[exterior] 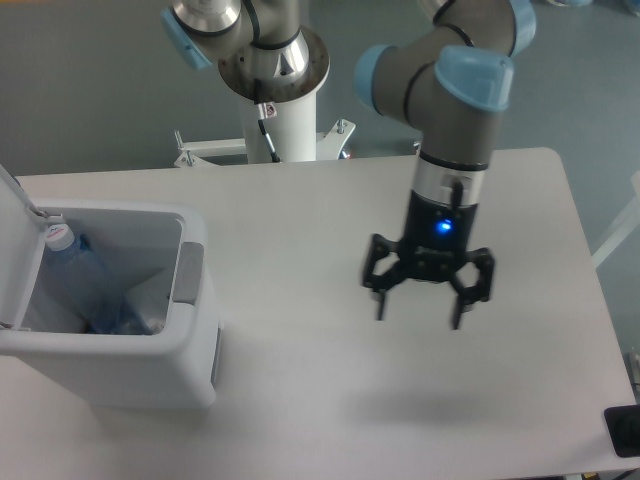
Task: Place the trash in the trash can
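Observation:
The white trash can (190, 370) stands at the table's left with its lid swung open to the left. Inside it lies the crushed clear water bottle (75, 275), its white cap toward the back left corner. A pale crumpled wrapper (148, 300) rests against the bin's right inner wall beside the bottle. My gripper (418, 318) hangs over the middle-right of the table, well away from the bin, open and holding nothing.
The arm's white base column (285, 125) rises behind the table's far edge. A dark object (625, 430) sits at the table's near right corner. The bin has a grey panel (187, 273) on its right rim.

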{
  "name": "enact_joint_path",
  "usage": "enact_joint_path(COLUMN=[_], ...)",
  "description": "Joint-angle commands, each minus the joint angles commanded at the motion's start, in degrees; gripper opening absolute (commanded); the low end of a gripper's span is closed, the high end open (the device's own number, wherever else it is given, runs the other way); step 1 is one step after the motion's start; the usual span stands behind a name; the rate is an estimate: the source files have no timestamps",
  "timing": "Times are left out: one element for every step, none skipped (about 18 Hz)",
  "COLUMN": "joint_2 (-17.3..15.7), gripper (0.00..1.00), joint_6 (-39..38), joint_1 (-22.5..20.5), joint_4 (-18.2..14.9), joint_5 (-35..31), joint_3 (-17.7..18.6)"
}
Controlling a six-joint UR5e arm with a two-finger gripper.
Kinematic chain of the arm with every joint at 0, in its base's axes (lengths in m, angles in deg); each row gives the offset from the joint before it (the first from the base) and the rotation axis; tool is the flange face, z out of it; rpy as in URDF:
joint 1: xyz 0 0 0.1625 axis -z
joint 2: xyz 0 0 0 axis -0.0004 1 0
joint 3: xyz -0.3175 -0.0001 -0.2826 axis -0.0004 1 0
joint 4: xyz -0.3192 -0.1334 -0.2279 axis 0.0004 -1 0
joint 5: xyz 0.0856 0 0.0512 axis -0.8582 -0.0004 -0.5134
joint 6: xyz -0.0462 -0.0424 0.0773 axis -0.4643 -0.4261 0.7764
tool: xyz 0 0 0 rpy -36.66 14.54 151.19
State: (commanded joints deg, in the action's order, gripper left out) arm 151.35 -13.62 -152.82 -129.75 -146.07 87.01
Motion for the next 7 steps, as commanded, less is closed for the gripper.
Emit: enact_joint_path(joint_2=[0.0,-0.1,-0.2,-0.3,-0.3,-0.5,-0.5], gripper=[1.00,1.00,1.00,1.00,1.00,1.00,1.00], joint_6=[3.8,6.9,9.2,10.8,12.2,13.4,14.2], joint_1=[0.3,0.4,0.4,0.4,0.4,0.4,0.4], joint_4=[0.0,-0.1,-0.3,-0.5,-1.4,-2.4,-3.2], joint_5=[-1.9,-3.0,-3.2,-3.4,-4.0,-5.4,-6.8], joint_3=[0.8,1.7,1.7,1.8,2.0,1.9,1.8])
